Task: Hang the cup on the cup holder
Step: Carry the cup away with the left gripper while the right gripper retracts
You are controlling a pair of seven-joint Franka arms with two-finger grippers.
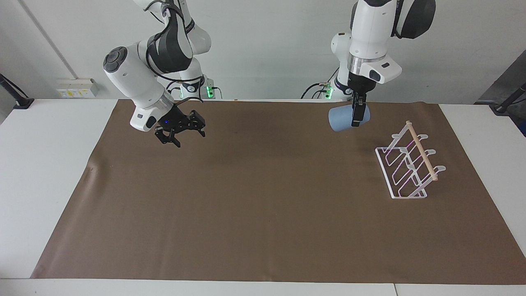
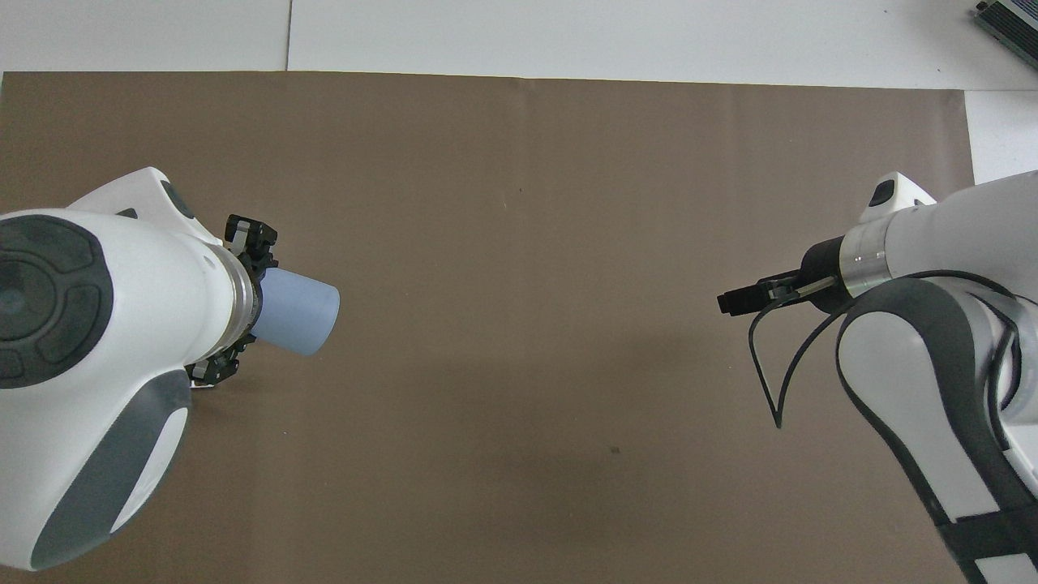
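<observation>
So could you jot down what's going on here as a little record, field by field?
cup: light-blue tumbler, lying sideways in the air, not yet on the rack
left gripper: shut on the cup, over the brown mat, near the rack
right gripper: open, empty, over the mat at the right arm's end
cup holder: white wire rack with wooden rod, standing on the mat at the left arm's end, no cup on it
</observation>
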